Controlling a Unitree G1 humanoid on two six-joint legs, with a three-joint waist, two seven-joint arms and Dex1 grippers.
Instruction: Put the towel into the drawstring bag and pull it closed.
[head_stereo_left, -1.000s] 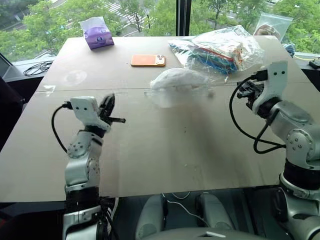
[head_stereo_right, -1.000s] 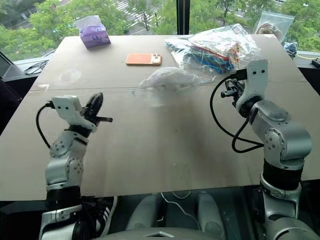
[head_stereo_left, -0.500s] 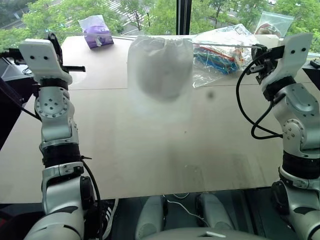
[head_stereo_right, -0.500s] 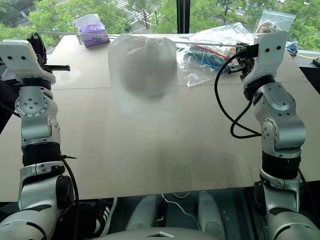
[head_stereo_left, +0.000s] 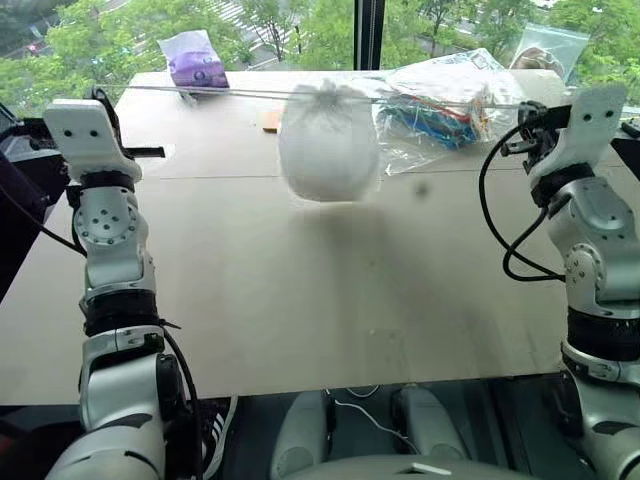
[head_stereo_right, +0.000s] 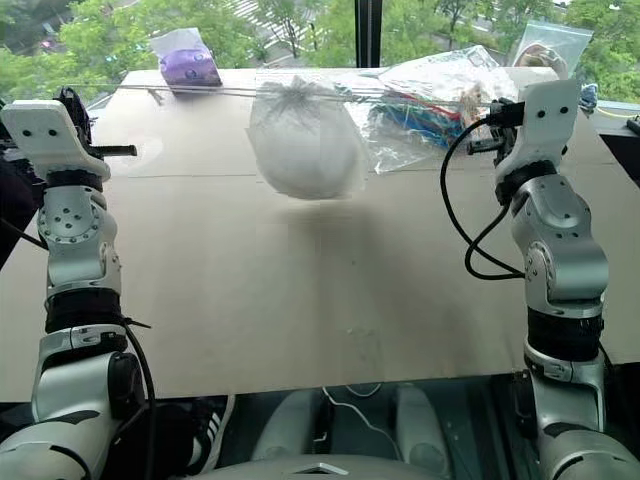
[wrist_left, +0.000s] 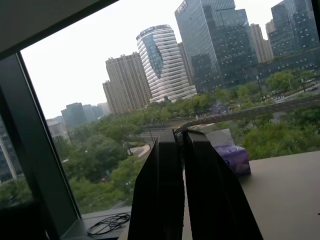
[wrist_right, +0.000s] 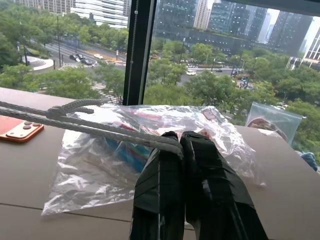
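The white drawstring bag (head_stereo_left: 328, 150) hangs in the air above the table, its mouth gathered into a tight pucker. It bulges round around a bundle; the towel itself is hidden inside the fabric. Thin white cords (head_stereo_left: 220, 92) run taut from the mouth to both sides. My left gripper (head_stereo_left: 103, 95) is raised at the far left, shut on one cord end, as the left wrist view shows at its tips (wrist_left: 181, 135). My right gripper (head_stereo_right: 497, 105) is raised at the right, shut on the other cord (wrist_right: 100, 127).
A purple tissue pack (head_stereo_left: 195, 62) sits at the table's far left. An orange phone (head_stereo_left: 268, 120) peeks out behind the bag. A clear plastic bag with colourful contents (head_stereo_left: 450, 105) lies at the back right, in front of the window. The tan table (head_stereo_left: 300, 300) stretches below.
Both grippers rose and spread apart, lifting the bag off the table. Its mouth went from wide open to cinched tight, and the cords pulled straight.
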